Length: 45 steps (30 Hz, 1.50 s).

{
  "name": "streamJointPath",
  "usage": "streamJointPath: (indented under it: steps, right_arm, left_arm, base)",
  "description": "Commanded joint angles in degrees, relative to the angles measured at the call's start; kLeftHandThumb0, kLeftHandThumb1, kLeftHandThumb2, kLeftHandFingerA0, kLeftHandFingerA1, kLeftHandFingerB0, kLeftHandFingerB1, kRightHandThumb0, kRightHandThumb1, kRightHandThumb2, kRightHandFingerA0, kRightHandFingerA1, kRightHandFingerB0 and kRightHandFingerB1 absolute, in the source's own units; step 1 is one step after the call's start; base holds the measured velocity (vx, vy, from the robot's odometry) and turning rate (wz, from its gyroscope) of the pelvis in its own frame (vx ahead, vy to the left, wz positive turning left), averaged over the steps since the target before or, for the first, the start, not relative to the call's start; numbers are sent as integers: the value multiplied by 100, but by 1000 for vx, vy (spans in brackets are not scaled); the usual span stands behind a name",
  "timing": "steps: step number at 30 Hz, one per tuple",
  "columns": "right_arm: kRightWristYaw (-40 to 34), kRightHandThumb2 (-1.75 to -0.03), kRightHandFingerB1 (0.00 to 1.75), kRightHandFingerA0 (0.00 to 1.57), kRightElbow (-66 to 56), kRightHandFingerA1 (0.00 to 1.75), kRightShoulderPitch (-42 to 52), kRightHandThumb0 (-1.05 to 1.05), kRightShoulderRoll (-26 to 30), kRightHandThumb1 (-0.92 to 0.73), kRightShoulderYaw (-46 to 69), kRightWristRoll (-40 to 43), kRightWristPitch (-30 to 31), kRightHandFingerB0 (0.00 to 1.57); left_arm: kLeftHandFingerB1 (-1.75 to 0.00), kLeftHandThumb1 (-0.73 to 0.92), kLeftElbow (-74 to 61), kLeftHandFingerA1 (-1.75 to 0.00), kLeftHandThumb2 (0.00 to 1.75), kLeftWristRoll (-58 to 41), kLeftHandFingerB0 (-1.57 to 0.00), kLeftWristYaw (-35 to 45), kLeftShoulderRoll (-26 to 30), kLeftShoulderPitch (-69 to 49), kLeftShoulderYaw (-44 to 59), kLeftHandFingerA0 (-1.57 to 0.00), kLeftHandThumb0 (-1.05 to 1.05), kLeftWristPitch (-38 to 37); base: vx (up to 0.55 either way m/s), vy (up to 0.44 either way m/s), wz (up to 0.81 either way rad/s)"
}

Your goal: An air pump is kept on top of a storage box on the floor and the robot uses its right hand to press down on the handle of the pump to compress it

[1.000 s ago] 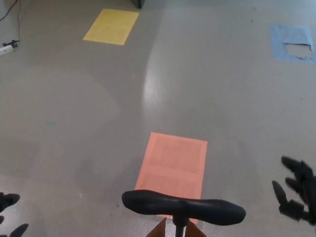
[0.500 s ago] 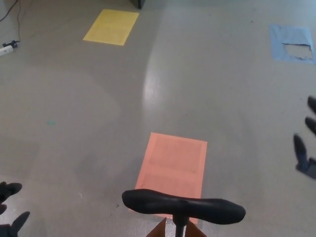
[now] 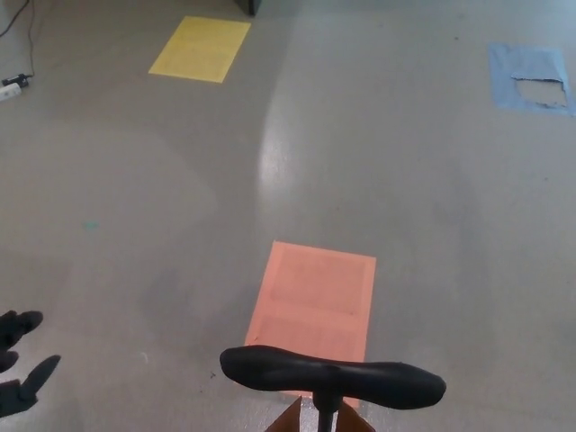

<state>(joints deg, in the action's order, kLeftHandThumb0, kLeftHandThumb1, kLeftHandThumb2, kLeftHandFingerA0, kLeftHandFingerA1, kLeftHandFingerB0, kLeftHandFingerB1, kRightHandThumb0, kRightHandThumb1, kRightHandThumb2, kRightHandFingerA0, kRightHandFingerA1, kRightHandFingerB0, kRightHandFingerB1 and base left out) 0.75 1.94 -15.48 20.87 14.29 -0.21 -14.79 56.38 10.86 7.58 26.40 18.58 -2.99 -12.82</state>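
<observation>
Head view, looking down at a grey floor (image 3: 405,180). We see the air pump's black handle (image 3: 333,380) at the bottom centre of the frame, lying crosswise, with its thin black shaft (image 3: 326,416) dropping straight below it to the picture's edge. Brown flaps of the storage box (image 3: 290,420) peek out on either side of the shaft; the rest of the box is cut off.

The left hand (image 3: 20,364) shows at the lower left edge, well apart from the handle. Its fingers (image 3: 40,371) are spread, pointing inward, holding nothing. We see no part of the right hand, so nothing touches the handle.

Floor markings: 1 orange rectangle (image 3: 315,297) just beyond the handle, 1 yellow rectangle (image 3: 200,49) far upper left, 1 blue patch (image 3: 529,76) with a torn middle at upper right. A white object with a dark cable (image 3: 11,86) sits at the far left edge; too small to identify.
</observation>
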Motion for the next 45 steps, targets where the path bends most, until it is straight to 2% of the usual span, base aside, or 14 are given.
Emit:
streamJointPath:
  steps: [1, 3, 4, 5, 6, 10, 11, 24, 27, 28, 29, 31, 32, 45]
  right_arm:
    - [1959, -96, 6, 0, -4315, 4, -1520, -80, 2825, -72, 316, 2693, 1526, 0]
    - [2101, -73, 4, 0, -4360, 4, -1592, -75, 2962, -92, 242, 2704, 1539, 0]
    - [2165, -120, 6, 0, -4398, 6, -1875, -93, 2878, -86, -90, 2492, 1557, 0]
    - [2165, -120, 6, 0, -4409, 6, -1945, -93, 2851, -86, -174, 2432, 1565, 0]
    - [2199, -123, 9, 0, -4489, 8, -2093, -90, 2726, -88, -466, 2322, 1635, 0]
    - [2589, -98, 7, 0, -4535, 2, -2491, -89, 2758, -76, -942, 2862, 2196, 0]
    - [2620, -120, 8, 0, -4571, 8, -2536, -92, 2769, -83, -1003, 3002, 2336, 0]
    - [2711, -121, 10, 0, -5194, 10, -2442, -88, 2359, -85, -2316, 2394, 2966, 0]
    - [2861, -122, 7, 0, -5167, 7, -2492, -92, 2390, -89, -2554, 2198, 2978, 0]
    - [2900, -123, 6, 0, -5181, 6, -2500, -93, 2413, -90, -2655, 2103, 2996, 0]
    - [2919, -123, 6, 0, -5194, 6, -2511, -93, 2435, -90, -2699, 2082, 3024, 0]
    - [3019, -124, 5, 0, -5325, 5, -2481, -94, 2543, -92, -2888, 1934, 3114, 0]
    - [3023, -122, 6, 0, -5354, 6, -2411, -94, 2517, -90, -3055, 1846, 3157, 0]
    - [3196, -121, 7, 0, -4970, 8, -2039, -94, 2170, -88, -4340, 1038, 3435, 0]
  left_arm:
    - [-34, 68, 180, -45, 98, -31, 0, 166, 256, 281, 80, -9, -65, -267]
    - [-35, 67, 211, -45, 97, -39, 0, 166, 254, 269, 87, -10, -65, -275]
    - [-23, 89, 220, -32, 67, -57, -10, 175, 248, 235, 98, -15, -60, -283]
    - [-23, 89, 220, -32, 67, -61, -10, 178, 246, 227, 101, -15, -60, -284]
    - [-34, 67, 217, -45, 97, -66, 0, 186, 234, 208, 99, -9, -65, -264]
    - [-34, 68, 264, -42, 97, -97, 0, 209, 216, 132, 116, -4, -63, -334]
    - [-33, 68, 267, -42, 97, -95, 0, 213, 210, 115, 110, -4, -64, -317]
    - [-36, 68, 426, -44, 99, -122, 0, 277, 187, 155, 117, -6, -66, -312]
    - [-48, 61, 440, -49, 112, -72, 0, 279, 211, 258, 81, -1, -33, -258]
    - [-27, 86, 443, -32, 65, -86, -10, 312, 211, 268, 87, -14, -60, -265]
    - [-27, 86, 451, -32, 65, -94, -10, 329, 210, 269, 91, -14, -60, -282]
    - [-26, 85, 476, -33, 67, -119, -10, 400, 199, 151, 92, -14, -59, -373]
    - [-48, 61, 493, -49, 112, -110, 0, 409, 206, 133, 84, -1, -33, -407]
    - [-48, 59, 635, -49, 111, -123, 0, 573, 242, 145, 75, -1, -34, -460]
  base:
    - [0, 0, 0]
    - [0, 0, 0]
    - [0, 0, 0]
    - [0, 0, 0]
    - [0, 0, 0]
    - [0, 0, 0]
    - [0, 0, 0]
    - [0, 0, 0]
    - [0, 0, 0]
    - [0, 0, 0]
    - [0, 0, 0]
    - [0, 0, 0]
    - [0, 0, 0]
    - [0, 0, 0]
